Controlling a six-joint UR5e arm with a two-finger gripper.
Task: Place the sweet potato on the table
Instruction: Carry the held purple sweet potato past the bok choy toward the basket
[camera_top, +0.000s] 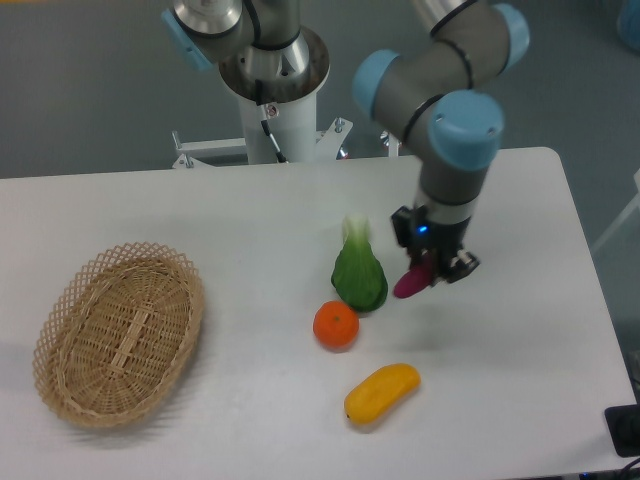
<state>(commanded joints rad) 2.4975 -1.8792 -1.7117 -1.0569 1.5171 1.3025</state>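
A dull grey-green floor (90, 90) fills the space behind the white desk (200, 210). A white pedestal (283, 125) with bolted feet stands just behind the desk's far edge. A black object (625, 430) sits beside the desk's near right corner. Lighting is even and soft.

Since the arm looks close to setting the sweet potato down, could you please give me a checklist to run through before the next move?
1. Grip: the gripper is shut on the sweet potato, which sticks out tilted to the lower left. Ok.
2. Height: whether the sweet potato touches the table or hangs above it. It hangs above.
3. Landing spot: bare tabletop lies right of and below the gripper. Ok.
4. Neighbour: the green leafy vegetable sits close to the sweet potato's lower tip; contact is possible. Not ok.
5. Other items: the orange, yellow fruit and wicker basket lie apart from the gripper. Ok.
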